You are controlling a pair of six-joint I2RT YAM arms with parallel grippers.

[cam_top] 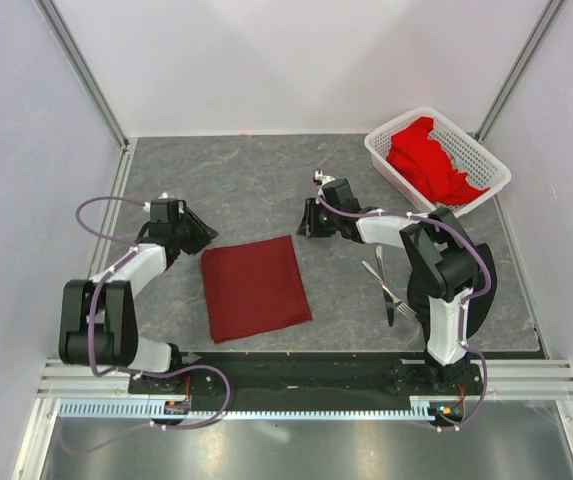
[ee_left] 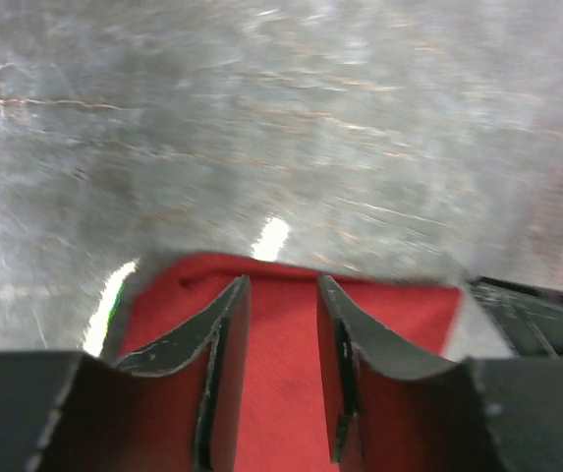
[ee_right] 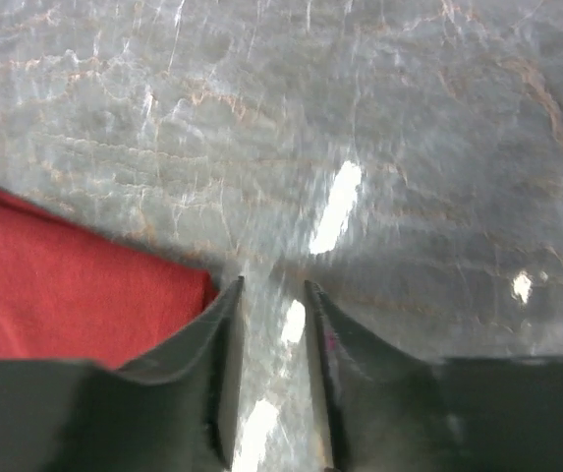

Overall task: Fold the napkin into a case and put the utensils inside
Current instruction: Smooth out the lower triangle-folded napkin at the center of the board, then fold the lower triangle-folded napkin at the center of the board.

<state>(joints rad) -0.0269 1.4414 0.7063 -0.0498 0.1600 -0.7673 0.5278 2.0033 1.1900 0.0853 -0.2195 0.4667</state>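
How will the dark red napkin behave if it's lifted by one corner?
Probably floppy: the napkin lies flat like soft cloth, so it should drape. Being so thin, it's likely light, and a push may bunch it.

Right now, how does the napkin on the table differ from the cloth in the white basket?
The napkin lies flat as a rectangle on the table; the basket cloth is crumpled in a heap inside the white basket. The napkin looks dark maroon; the basket cloth is brighter red. The napkin sits near the front middle; the basket cloth is at the far right. Both are plain red fabric.
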